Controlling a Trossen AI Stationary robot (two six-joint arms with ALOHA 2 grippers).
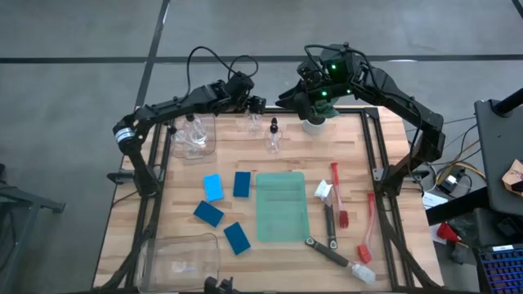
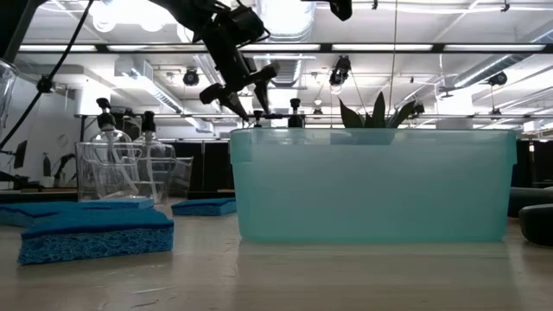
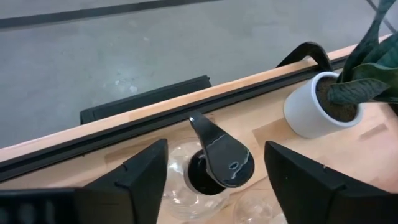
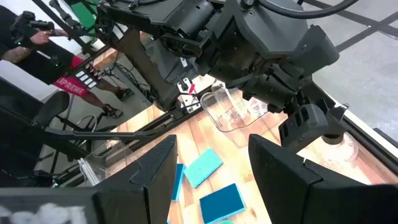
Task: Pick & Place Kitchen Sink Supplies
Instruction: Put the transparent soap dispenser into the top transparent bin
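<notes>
Two clear bottles with black pump tops [image 1: 253, 122] [image 1: 274, 136] stand upright on the wooden table near its far edge. My left gripper [image 1: 255, 104] hovers over the left one, open, its fingers on either side of that bottle's pump top [image 3: 219, 158] with gaps showing. My right gripper [image 1: 296, 98] hangs open above the far edge with nothing between its fingers [image 4: 155, 171]. Two more bottles [image 2: 108, 151] stand in a clear bin [image 1: 193, 137] at the far left. Several blue sponges [image 1: 212, 187] lie flat at mid-table. Red and black brushes [image 1: 335, 192] lie at the right.
A potted plant in a white pot [image 1: 313, 122] stands at the far edge, right of the bottles. A green bin stands at the centre. Another clear bin [image 1: 184, 257] sits at the near left. A person [image 4: 37, 31] is in the room beyond.
</notes>
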